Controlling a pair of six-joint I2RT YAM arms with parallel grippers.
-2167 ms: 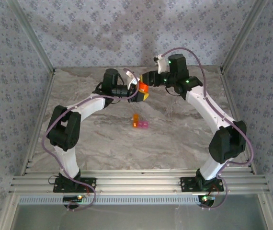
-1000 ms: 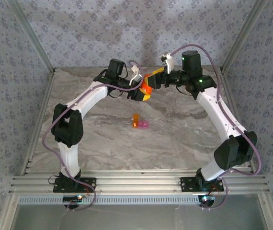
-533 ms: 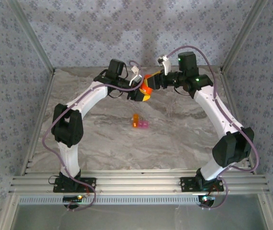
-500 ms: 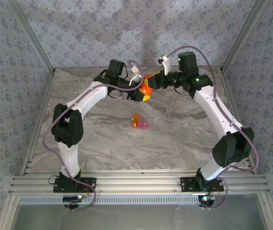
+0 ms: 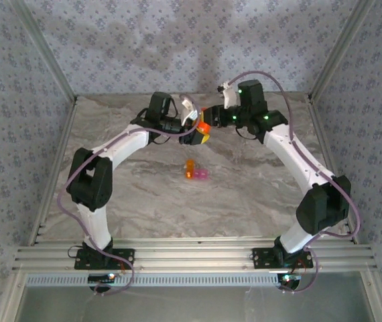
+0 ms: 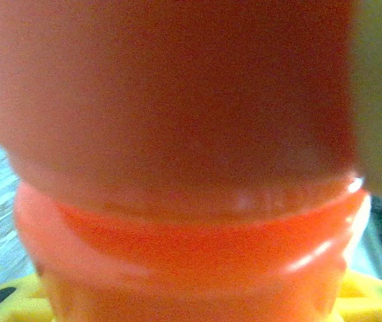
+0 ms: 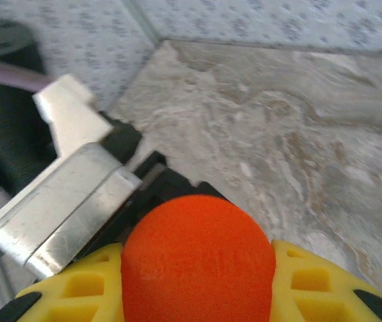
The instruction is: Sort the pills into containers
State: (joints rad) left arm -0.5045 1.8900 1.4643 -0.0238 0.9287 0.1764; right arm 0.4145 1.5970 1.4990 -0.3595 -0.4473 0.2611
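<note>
containers (image 5: 196, 172): on the table (image 5: 244, 201), on the arm-base side of the bottle (image 5: 203, 125), well apart from it and not touched by either gripper. Joined pair, set in an L shape in the top view and slightly skewed. The orange compartment (image 5: 190, 167) is the end toward the left arm's side, and the pink compartment (image 5: 202, 174) is the end further toward the right arm's side. Too small to tell whether the lids are up or what is inside.

bottle: off the table, held between both grippers, cap (image 7: 198, 261) end pointing at the right gripper (image 5: 211, 118).

left gripper (image 5: 198, 132): half-spread, clamped on the bottle body. In the left wrist view the orange body (image 6: 177, 134) sits between the yellow fingers (image 6: 362, 298), which show at the bottom corners.

right gripper: narrow, closed on the cap. In the right wrist view the round orange-red cap sits between the yellow fingers (image 7: 311, 282), touching both sides. The left gripper's metal and black housing shows just behind the bottle.

Writing: the bottle surface in the left wrist view is blurred and nothing can be read. The containers are too small to read.
</note>
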